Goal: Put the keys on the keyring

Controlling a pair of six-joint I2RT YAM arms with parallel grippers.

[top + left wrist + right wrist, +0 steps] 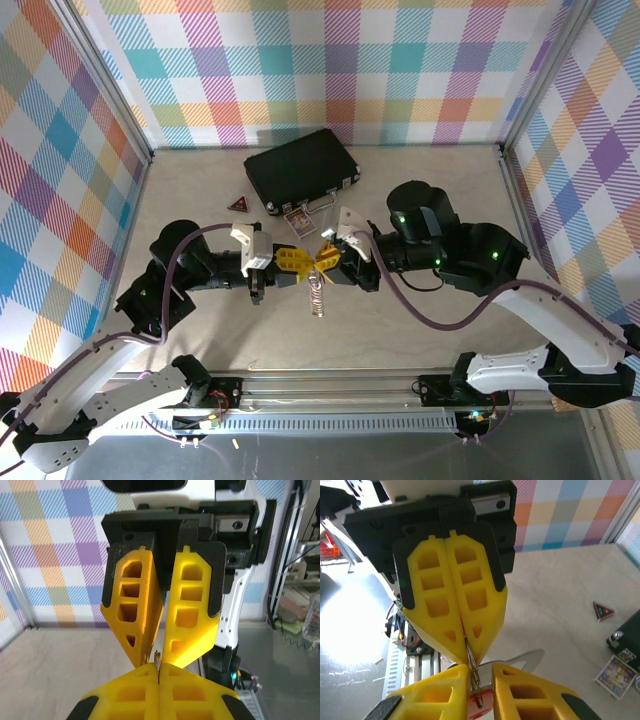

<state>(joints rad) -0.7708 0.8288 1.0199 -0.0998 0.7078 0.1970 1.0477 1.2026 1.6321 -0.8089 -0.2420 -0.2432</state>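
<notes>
Above the middle of the table my two grippers meet tip to tip. My left gripper [300,264] [159,669] is shut on the keyring [158,658], a thin silver loop pinched edge-on between its yellow fingers [465,605]. The ring's chain [318,297] hangs down below the tips. My right gripper [327,258] [480,674] stands slightly open, and a gap shows between its fingers [190,615]. In that gap lie the keyring's loop [474,680] and the keys' red tag [480,703]. The silver blade of the keys [530,658] sticks out to the right behind it.
A black case [300,170] [626,634] lies at the back of the table. A dark red triangular badge [238,204] [603,611] is to its left, and a small picture card [299,222] [616,672] sits in front of it. Frame posts and checked walls close the sides.
</notes>
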